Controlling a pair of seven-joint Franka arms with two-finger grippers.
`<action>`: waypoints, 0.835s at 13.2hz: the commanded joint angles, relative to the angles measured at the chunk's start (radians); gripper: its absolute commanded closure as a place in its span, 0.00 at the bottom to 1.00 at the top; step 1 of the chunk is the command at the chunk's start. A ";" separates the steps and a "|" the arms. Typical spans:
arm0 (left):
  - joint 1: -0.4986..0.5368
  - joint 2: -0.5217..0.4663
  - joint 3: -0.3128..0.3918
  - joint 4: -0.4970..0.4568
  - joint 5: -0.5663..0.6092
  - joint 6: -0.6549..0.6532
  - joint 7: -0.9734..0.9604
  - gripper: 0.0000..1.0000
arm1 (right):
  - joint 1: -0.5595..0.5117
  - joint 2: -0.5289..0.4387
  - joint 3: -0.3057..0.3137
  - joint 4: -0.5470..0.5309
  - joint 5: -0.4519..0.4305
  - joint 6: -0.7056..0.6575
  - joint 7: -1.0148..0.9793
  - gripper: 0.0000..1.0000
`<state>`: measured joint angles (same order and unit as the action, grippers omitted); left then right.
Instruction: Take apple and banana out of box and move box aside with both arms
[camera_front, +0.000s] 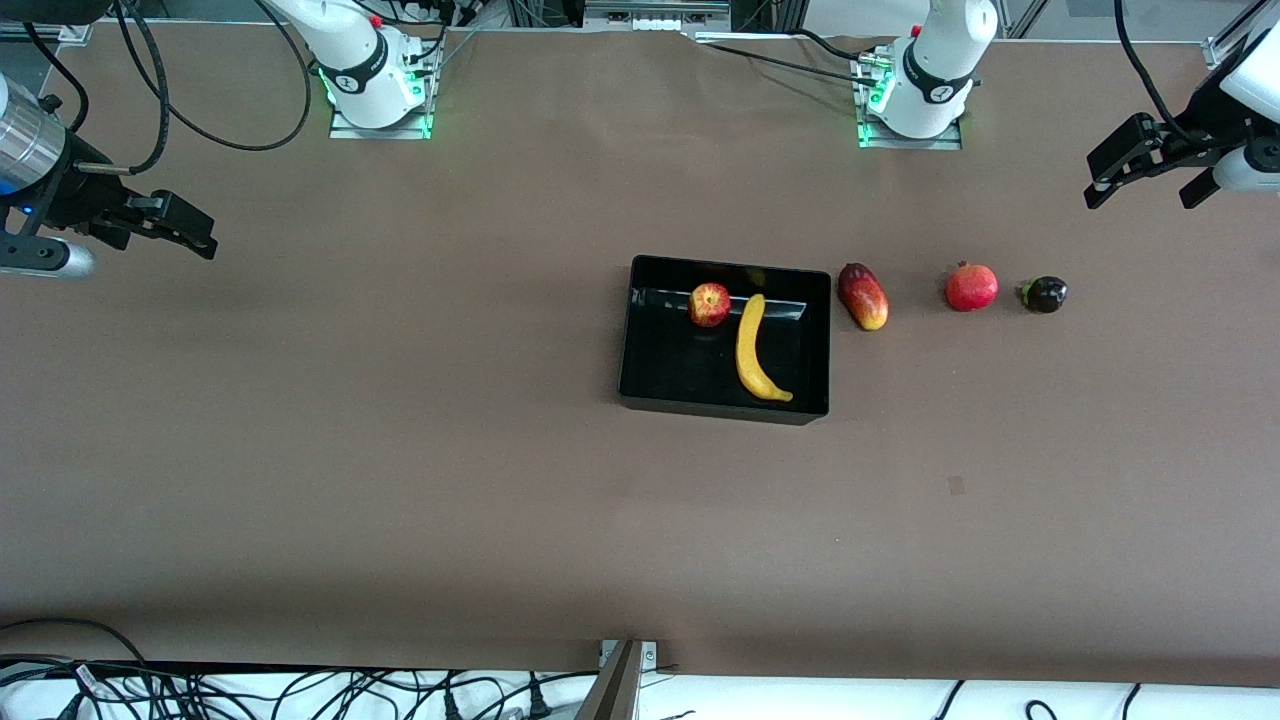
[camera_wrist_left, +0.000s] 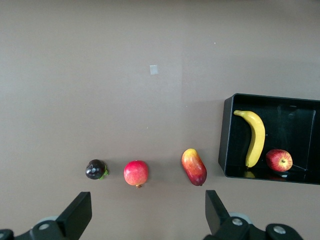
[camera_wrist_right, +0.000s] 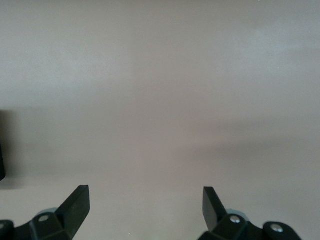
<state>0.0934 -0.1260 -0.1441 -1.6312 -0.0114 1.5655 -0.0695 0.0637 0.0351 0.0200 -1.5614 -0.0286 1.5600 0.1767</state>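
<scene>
On the brown worktop (camera_front: 400, 450), near its middle, sits the black box (camera_front: 650, 375), and both fruits lie inside it. The apple (camera_front: 709, 304) rests in the part of the box farther from the front camera, and the banana (camera_front: 753, 350) lies just beside it on the left arm's side, stretching toward the box's nearer wall. Outside the box, toward the left arm's end of the worktop, three other fruits stand in a row: a red-yellow mango (camera_front: 863, 296) just beside the box wall, then a pomegranate (camera_front: 971, 287), then a small dark fruit (camera_front: 1043, 294).

Both arms wait, raised at the ends of the worktop. The left hand (camera_front: 1145, 190) hangs over the left arm's end, fingers spread wide and holding nothing. The right hand (camera_front: 205, 238) hangs over bare worktop at the right arm's end, fingers likewise wide apart and empty.
</scene>
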 joint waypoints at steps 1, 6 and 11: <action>-0.006 -0.014 0.014 -0.006 -0.035 -0.013 0.019 0.00 | -0.012 0.003 0.012 0.017 -0.010 -0.018 0.001 0.00; -0.020 -0.009 0.012 -0.015 -0.036 -0.009 0.013 0.00 | -0.012 0.003 0.012 0.017 -0.010 -0.018 0.001 0.00; -0.041 0.037 0.005 -0.021 -0.110 0.036 -0.079 0.00 | -0.012 0.003 0.012 0.017 -0.010 -0.017 0.001 0.00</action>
<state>0.0751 -0.1135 -0.1439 -1.6478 -0.0991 1.5724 -0.1048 0.0637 0.0351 0.0200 -1.5614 -0.0286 1.5599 0.1767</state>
